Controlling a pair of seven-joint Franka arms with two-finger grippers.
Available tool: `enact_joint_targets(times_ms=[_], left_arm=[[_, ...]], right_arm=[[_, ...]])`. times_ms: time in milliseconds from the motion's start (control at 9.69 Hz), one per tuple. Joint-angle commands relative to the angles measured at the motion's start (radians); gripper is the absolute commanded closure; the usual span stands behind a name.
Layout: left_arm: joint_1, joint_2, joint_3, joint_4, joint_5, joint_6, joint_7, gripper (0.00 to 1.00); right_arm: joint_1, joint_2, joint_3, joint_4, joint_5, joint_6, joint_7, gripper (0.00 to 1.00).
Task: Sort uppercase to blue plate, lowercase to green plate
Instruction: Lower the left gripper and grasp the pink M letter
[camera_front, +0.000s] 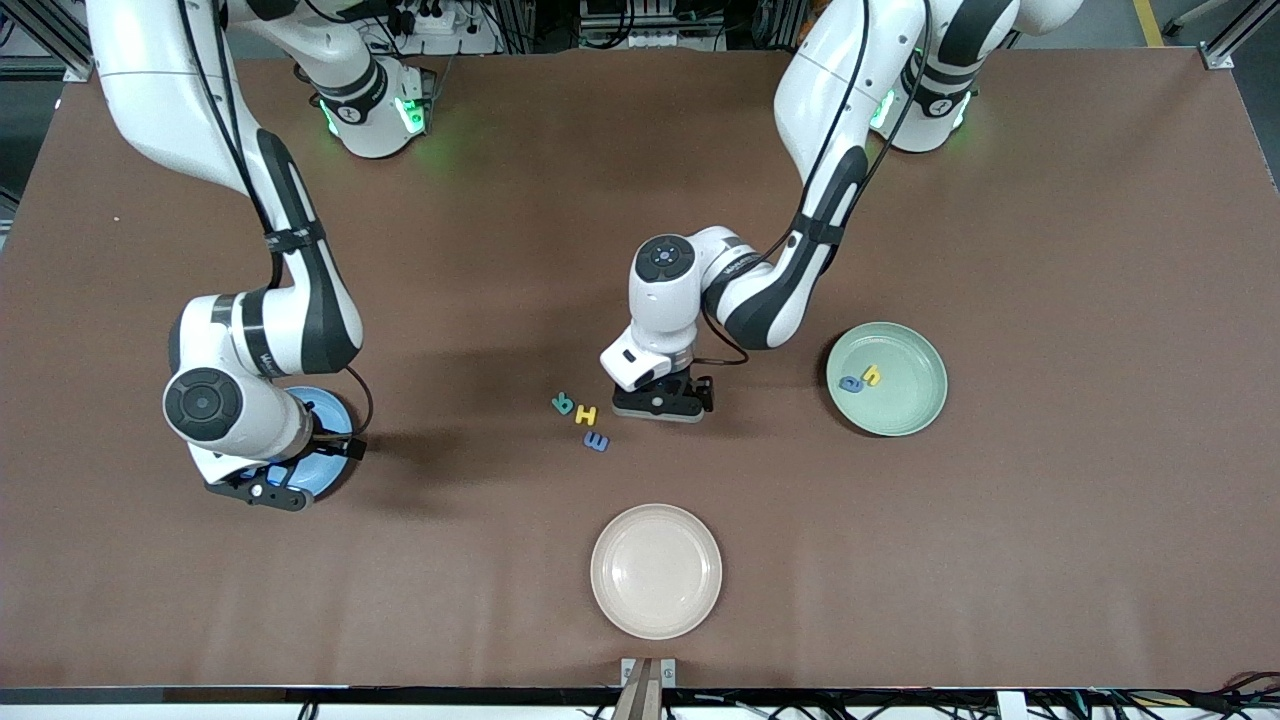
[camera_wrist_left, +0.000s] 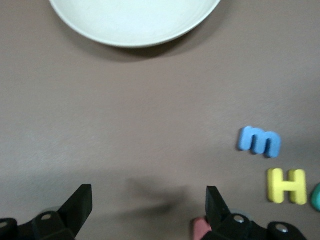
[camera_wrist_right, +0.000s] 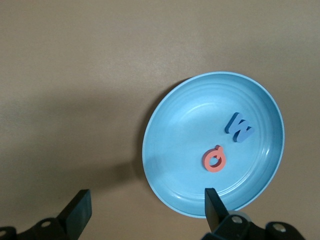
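Observation:
The blue plate (camera_wrist_right: 190, 150) holds two uppercase letters, a blue M (camera_wrist_right: 239, 127) and a red Q (camera_wrist_right: 215, 159). My right gripper (camera_wrist_right: 147, 205) hangs open and empty over that plate's rim (camera_front: 325, 410), at the right arm's end of the table. On the cloth lie a teal b or q, a yellow H (camera_wrist_left: 286, 186) and a lowercase blue m (camera_wrist_left: 259, 141). My left gripper (camera_wrist_left: 149, 200) stands open low over the cloth beside them. A red letter (camera_wrist_left: 201, 229) peeks out by one fingertip. The green plate (camera_front: 905, 410) holds a yellow h (camera_front: 872, 375) and a blue a (camera_front: 850, 383).
A cream plate (camera_front: 656, 570) sits nearer the front camera than the loose letters, and its rim (camera_wrist_left: 135, 40) shows in the left wrist view. Brown cloth covers the whole table.

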Motion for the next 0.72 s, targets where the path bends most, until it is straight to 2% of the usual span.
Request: enact_joint_targets(times_ms=[0, 206, 413, 619], left_arm=[[-0.05, 0.066, 0.018, 0.121, 0.03, -0.097, -0.019, 0.0], [-0.079, 0.067, 0.02, 0.121, 0.039, -0.103, -0.019, 0.0], [-0.098, 0.07, 0.015, 0.113, 0.12, -0.116, -0.032, 0.0], [-0.098, 0.072, 0.012, 0.098, 0.124, -0.116, -0.041, 0.0]], right_arm=[[0.009, -0.025, 0.021, -0.007, -0.007, -0.013, -0.002, 0.0], [0.041, -0.023, 0.021, -0.008, -0.009, -0.016, -0.001, 0.0], [0.052, -0.025, 0.021, -0.008, -0.009, -0.046, -0.002, 0.0], [0.053, -0.026, 0.021, -0.008, -0.009, -0.072, -0.004, 0.0]])
